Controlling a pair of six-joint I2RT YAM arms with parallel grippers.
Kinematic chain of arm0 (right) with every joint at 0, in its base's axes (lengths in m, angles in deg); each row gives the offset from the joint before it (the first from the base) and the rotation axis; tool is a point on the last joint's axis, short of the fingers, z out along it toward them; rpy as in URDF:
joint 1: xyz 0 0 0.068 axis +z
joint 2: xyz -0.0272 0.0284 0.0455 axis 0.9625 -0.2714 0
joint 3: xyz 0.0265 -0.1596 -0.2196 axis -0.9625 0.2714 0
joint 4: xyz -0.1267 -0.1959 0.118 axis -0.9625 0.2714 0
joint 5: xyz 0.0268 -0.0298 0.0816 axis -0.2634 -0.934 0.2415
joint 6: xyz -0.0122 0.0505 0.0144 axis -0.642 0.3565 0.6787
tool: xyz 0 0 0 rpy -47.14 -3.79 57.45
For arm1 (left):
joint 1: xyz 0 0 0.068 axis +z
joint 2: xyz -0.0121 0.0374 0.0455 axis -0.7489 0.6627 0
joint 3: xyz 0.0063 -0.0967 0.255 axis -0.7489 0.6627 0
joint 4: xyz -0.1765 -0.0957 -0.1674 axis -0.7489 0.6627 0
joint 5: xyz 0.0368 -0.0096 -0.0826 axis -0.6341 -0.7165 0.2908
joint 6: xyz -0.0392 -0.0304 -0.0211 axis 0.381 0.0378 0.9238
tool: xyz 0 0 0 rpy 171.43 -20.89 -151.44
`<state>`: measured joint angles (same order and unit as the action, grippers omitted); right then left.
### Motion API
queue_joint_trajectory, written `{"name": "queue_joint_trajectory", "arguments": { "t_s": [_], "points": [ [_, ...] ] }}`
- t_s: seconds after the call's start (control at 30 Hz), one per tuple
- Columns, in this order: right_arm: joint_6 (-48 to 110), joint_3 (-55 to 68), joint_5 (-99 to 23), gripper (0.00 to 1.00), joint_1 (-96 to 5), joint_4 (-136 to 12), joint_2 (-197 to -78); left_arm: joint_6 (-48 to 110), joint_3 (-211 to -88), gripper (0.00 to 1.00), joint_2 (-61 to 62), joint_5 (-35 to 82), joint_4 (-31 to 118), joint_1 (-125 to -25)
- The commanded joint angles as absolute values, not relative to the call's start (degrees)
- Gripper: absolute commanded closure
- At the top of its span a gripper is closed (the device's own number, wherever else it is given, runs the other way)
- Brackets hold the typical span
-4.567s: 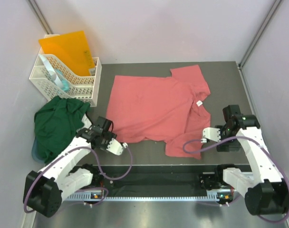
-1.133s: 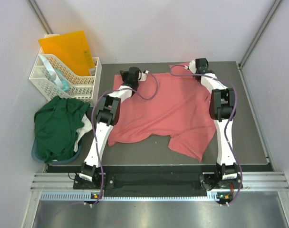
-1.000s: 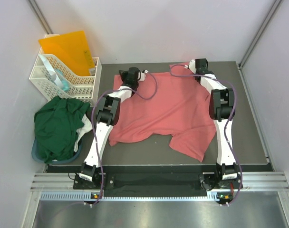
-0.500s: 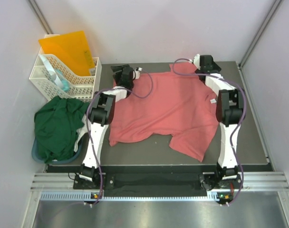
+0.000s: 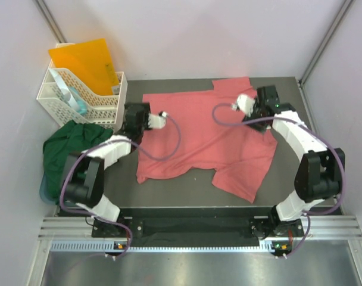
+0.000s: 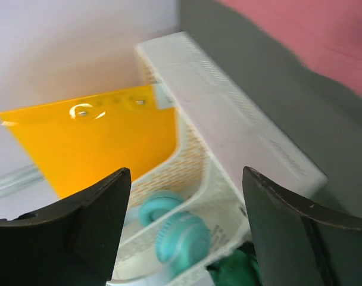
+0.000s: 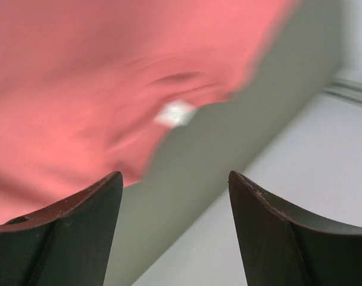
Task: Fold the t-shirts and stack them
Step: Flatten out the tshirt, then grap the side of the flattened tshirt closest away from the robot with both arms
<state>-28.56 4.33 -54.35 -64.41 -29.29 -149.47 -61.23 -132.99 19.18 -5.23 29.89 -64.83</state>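
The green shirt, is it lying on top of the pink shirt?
No, the green shirt lies bunched up by the basket, apart from the pink shirt spread out flat.

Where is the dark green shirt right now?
In the top view the dark green shirt lies crumpled at the left edge, on the near side of the white basket and left of the salmon-pink shirt.

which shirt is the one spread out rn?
The pink shirt, laid open in the middle. The green shirt is bunched in a heap at the far left, next to the basket.
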Motion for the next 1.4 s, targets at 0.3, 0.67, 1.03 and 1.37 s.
{"name": "queue_joint_trajectory", "arguments": {
  "t_s": [0.3, 0.67, 1.03, 1.37],
  "points": [
    [-34.0, 29.65, -44.39, 0.28, -52.38, -11.88, -128.74, -57.38, -114.6, 0.17, -11.1, 12.26, 66.77, -68.8],
    [-30.05, 35.81, -43.34, 0.29, -42.44, -7.92, -121.96, -55.45, -114.6, 0.2, -20.53, 24.75, 92.9, -69.85],
    [-28.72, 39.59, -40.61, 0.3, -37.26, -4.23, -118.1, -51.14, -111.87, 0.29, -12.79, 24.58, 87.98, -73.81],
    [-27.32, 42.49, -41.13, 0.29, -30.66, -0.71, -112.29, -49.56, -113.72, 0.35, -8.66, 25.46, 88.07, -76.0]
  ]
}}
